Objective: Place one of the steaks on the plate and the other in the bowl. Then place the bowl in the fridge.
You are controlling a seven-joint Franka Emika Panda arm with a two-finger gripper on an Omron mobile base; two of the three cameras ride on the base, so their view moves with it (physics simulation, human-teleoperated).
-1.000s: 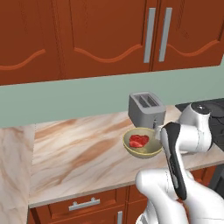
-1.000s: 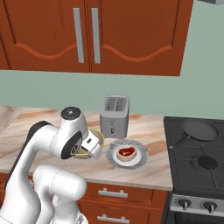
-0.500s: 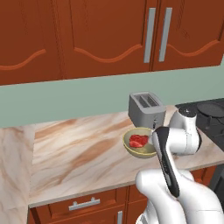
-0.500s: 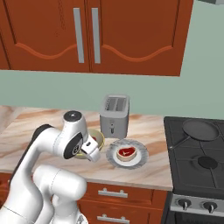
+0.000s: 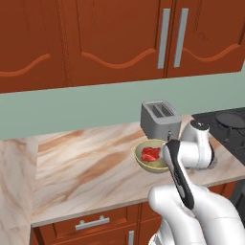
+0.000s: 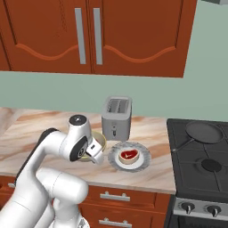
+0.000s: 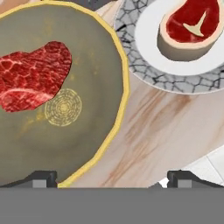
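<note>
Marble counter (image 5: 86, 167) holds the bowl (image 7: 65, 144) with one steak (image 7: 33, 74); the other steak (image 7: 190, 26) lies on the plate (image 7: 144, 65). Arm bends down, gripper (image 7: 109, 177) spread wide over the bowl's rim.

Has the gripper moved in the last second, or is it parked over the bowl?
Yes. In the left base view the arm's wrist has dropped from level with the toaster down toward the bowl; the gripper is open.

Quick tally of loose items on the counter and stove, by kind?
Steaks: 2, one in the bowl, one on the plate
Bowl: 1
Plate: 1
Toaster: 1
Frying pan: 1
Total: 6
</note>
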